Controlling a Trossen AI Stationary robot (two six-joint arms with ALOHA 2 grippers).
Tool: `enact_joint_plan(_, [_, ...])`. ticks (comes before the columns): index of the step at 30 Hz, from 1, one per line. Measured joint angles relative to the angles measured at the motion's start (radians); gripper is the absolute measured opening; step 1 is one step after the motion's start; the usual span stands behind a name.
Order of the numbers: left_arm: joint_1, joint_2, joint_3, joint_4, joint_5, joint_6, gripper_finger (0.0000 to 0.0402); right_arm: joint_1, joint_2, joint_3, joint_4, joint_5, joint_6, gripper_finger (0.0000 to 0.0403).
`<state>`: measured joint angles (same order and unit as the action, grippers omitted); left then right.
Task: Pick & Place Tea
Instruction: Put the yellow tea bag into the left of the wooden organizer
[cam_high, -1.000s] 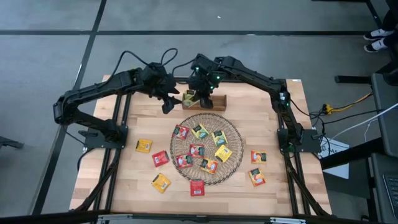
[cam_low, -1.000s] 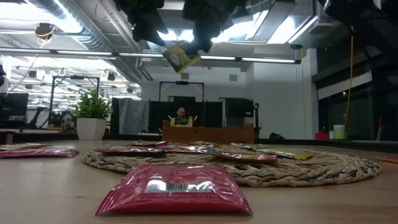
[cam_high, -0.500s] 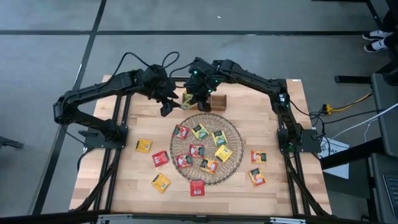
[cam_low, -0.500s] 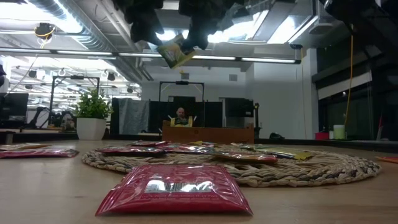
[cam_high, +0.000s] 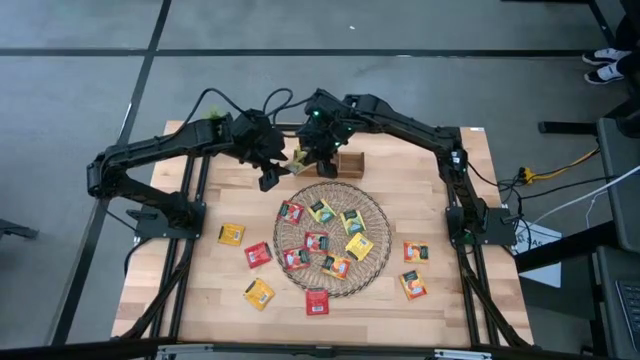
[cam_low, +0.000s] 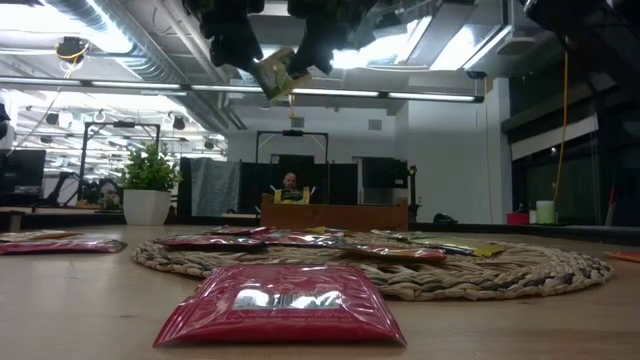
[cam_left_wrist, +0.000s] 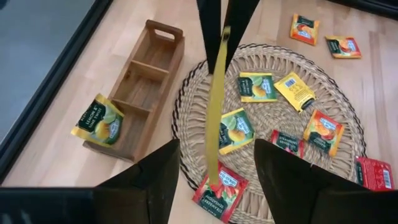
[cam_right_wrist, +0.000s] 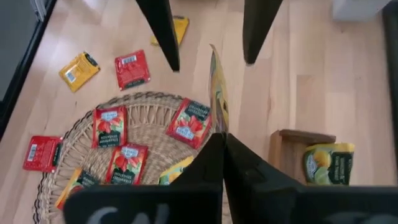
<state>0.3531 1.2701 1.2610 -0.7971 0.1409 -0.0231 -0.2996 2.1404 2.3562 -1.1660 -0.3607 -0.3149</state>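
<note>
A yellow tea sachet (cam_right_wrist: 216, 87) hangs high above the table's far middle, with my right gripper (cam_right_wrist: 222, 140) shut on it. My left gripper (cam_left_wrist: 216, 152) is open; its fingers stand on either side of the sachet's free end (cam_left_wrist: 214, 168) with a gap on each side. Below lies the round wicker mat (cam_high: 372, 215) with several red, yellow and orange sachets on it. A wooden box (cam_high: 346, 163) at the far edge has a yellow-green sachet (cam_left_wrist: 98, 121) at one end. My right gripper pinches one edge of the yellow sachet (cam_right_wrist: 219, 121) between its two fingers. The fingers slant down from the table's right side. The sachet sticks out past the fingertips, edge-on to both wrist views. It is tilted (cam_low: 277, 72) and lifted clear of the table.
Loose sachets lie flat on the table around the mat: yellow (cam_high: 232, 234) and red (cam_high: 258, 254) at the left, red (cam_high: 317, 301) at the near side, orange (cam_high: 416, 251) at the right. A potted plant (cam_low: 148, 185) stands on the table.
The yellow sachet in my right gripper has edged a little upward and toward my left gripper. It stays clear of the table.
</note>
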Motion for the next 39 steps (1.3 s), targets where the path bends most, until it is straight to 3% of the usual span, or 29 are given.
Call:
enact_joint_plan(11, [0.0, 0.0, 0.0, 0.001, 0.0, 0.002, 0.0163, 0.0, -0.019, 0.0, 0.019, -0.005, 0.026, 0.0003])
enact_joint_plan(15, [0.0, 0.0, 0.0, 0.001, 0.005, 0.003, 0.012, 0.0, -0.019, 0.0, 0.019, -0.005, 0.026, 0.0003])
enact_joint_plan(22, [0.0, 0.0, 0.0, 0.002, 0.007, 0.045, 0.001, 0.0, -0.019, 0.0, 0.02, -0.007, 0.026, 0.0004])
enact_joint_plan(29, [0.0, 0.0, 0.0, -0.034, 0.007, 0.045, 0.0003, 0.0, -0.019, 0.0, 0.017, 0.016, 0.026, 0.0033])
enact_joint_plan(39, [0.001, -0.017, -0.001, -0.078, 0.01, 0.061, 0.0002, -0.011, -0.043, 0.0, -0.016, 0.022, 0.061, 0.0121])
